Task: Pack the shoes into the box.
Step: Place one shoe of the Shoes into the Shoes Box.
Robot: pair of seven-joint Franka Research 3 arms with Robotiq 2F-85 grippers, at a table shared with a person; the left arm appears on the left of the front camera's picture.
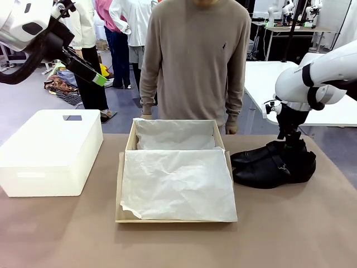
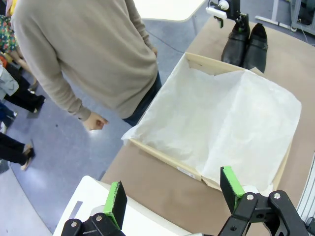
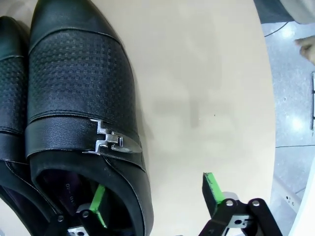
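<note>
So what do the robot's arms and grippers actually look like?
The left arm and right arm have smooth, rounded white shells with black joints; a black cable loops by the left one. The left gripper and right gripper are black, each with two fingers tipped by bright green pads.
</note>
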